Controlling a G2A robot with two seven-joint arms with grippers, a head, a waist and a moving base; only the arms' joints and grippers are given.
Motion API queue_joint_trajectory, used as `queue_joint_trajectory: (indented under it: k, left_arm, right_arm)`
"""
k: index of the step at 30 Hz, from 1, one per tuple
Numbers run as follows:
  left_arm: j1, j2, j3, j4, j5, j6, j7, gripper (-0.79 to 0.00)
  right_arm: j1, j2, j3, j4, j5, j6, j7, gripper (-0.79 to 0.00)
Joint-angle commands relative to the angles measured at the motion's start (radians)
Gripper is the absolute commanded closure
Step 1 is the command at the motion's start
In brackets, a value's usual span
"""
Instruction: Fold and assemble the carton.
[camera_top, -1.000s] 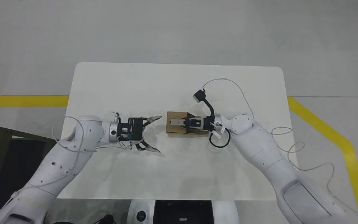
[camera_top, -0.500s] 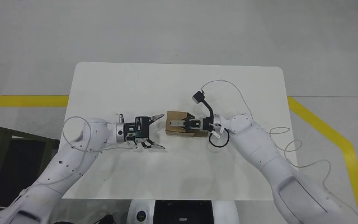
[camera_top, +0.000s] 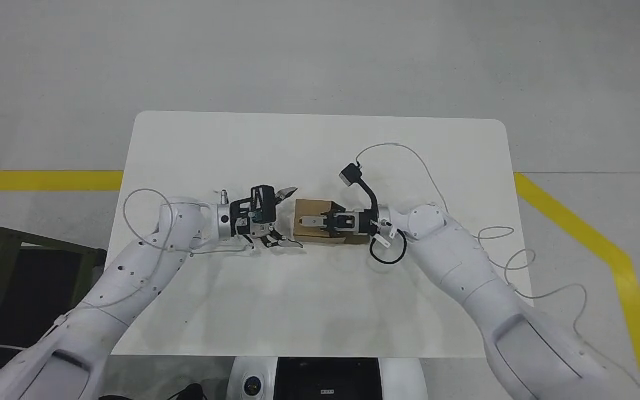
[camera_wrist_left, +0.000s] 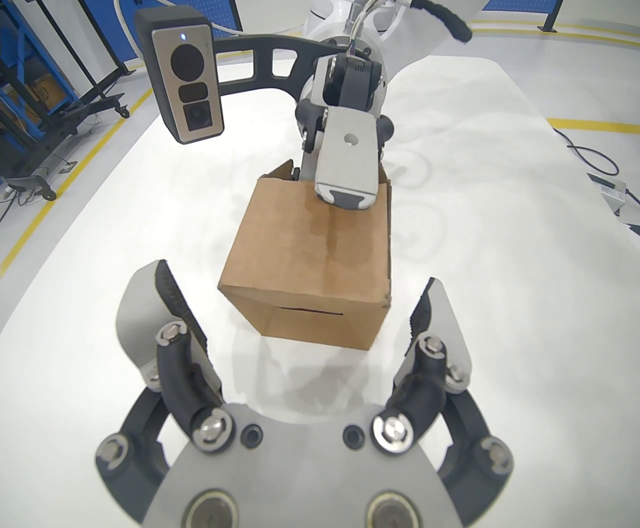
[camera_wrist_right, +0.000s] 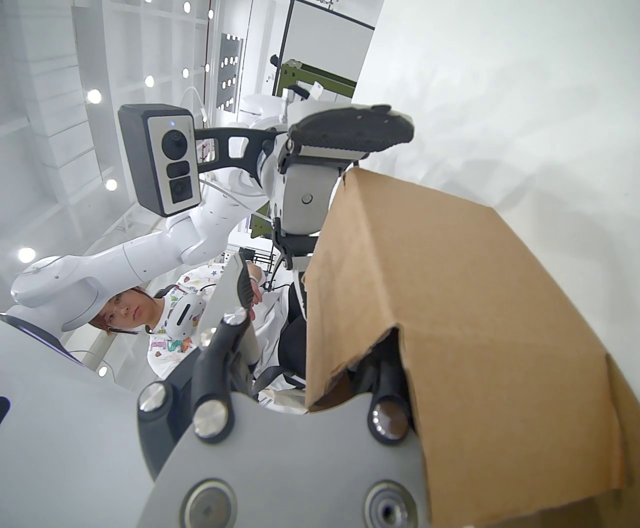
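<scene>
A brown carton is held on its side above the middle of the white table. The top view has my right gripper at the carton's open right end. In the left wrist view one right finger lies flat on the carton's top panel, the other is hidden inside; this gripper is part open. My left gripper is open just left of the carton's closed end, its fingertips either side of that end without touching. In the right wrist view the carton hides one finger.
A thin cable from the right arm loops over the table's far right part. Bare table surface lies all around the carton. Yellow floor tape runs beside the table on both sides.
My left gripper has moved right across the table up to the carton's closed end and turned at the wrist. The right gripper and carton have shifted slightly left.
</scene>
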Motion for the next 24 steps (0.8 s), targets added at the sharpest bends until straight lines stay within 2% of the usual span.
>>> queue_joint_trajectory:
  k: [1,14,16,21,24]
  left_arm:
    - [-0.013,-0.008,0.013,0.016,0.001,-0.004,0.010,-0.785]
    - [-0.066,-0.042,0.064,0.098,0.016,-0.019,0.063,-0.785]
    - [-0.066,-0.043,0.065,0.103,0.020,-0.023,0.070,-0.591]
    - [-0.064,-0.044,0.064,0.107,0.027,-0.025,0.077,-0.730]
    - [-0.063,-0.045,0.062,0.106,0.029,-0.024,0.077,-0.757]
  right_arm:
    - [0.001,0.000,-0.001,0.001,0.001,0.000,0.000,-0.422]
    - [0.000,0.000,-0.005,0.004,0.002,-0.002,-0.002,-0.422]
    - [-0.002,0.001,-0.005,0.002,0.002,-0.003,-0.003,-0.422]
    - [-0.005,0.004,-0.005,-0.003,0.004,-0.004,-0.004,-0.416]
    - [-0.006,0.005,-0.005,-0.006,0.005,-0.004,-0.004,-0.425]
